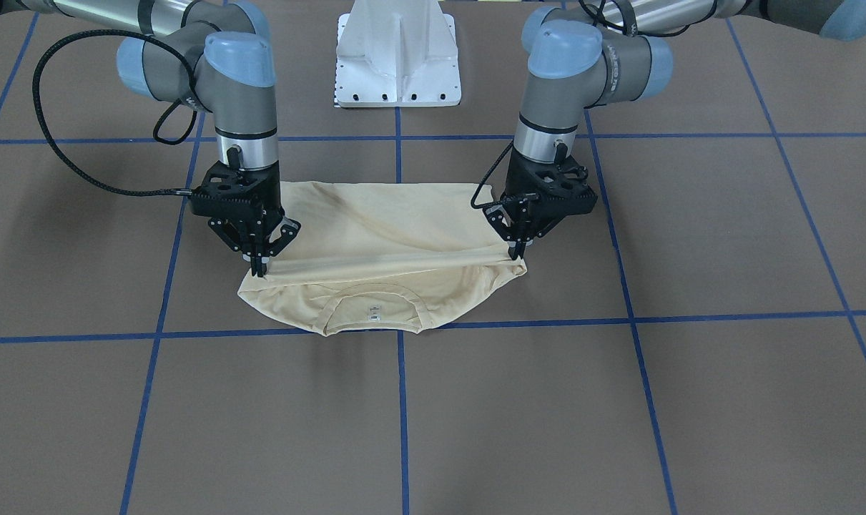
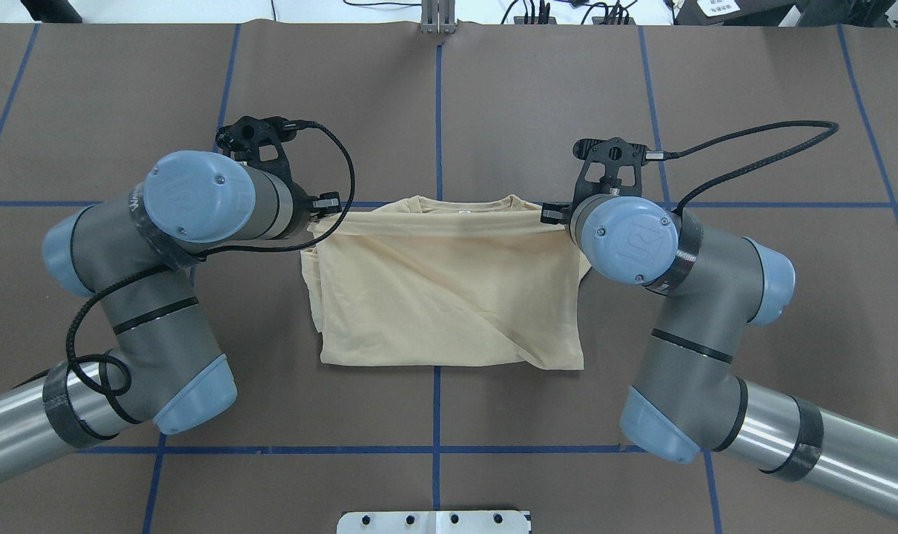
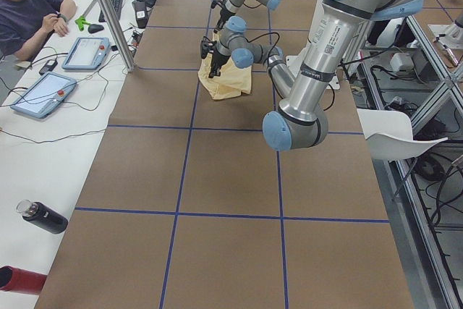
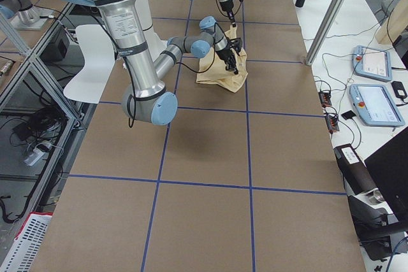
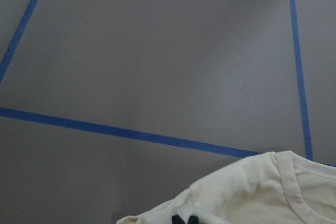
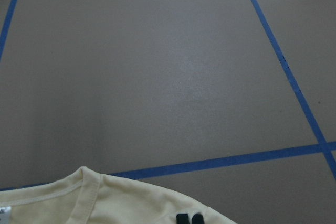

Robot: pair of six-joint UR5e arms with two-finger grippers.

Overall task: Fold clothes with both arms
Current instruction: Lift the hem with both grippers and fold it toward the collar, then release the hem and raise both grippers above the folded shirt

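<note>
The cream-yellow shirt [image 1: 382, 236] lies folded at the table's middle, its ribbed collar [image 1: 375, 325] and white neck tag [image 1: 375, 311] at the edge far from the robot. A lifted fold of fabric is stretched taut between the two grippers, just short of the collar. My left gripper [image 1: 517, 250] is shut on that fold's end on its side, and the right gripper [image 1: 259, 270] pinches the other end. In the overhead view the wrists partly hide both grippers above the shirt [image 2: 441, 289]. Each wrist view shows closed fingertips at the bottom edge on shirt fabric [image 5: 252, 192] [image 6: 105, 203].
The white pedestal base [image 1: 397, 57] stands behind the shirt. Blue tape lines [image 1: 400, 400] grid the brown table. A person [image 3: 29, 5] sits at a side bench with tablets [image 3: 43, 92]. A black bottle [image 3: 43, 216] stands on that bench.
</note>
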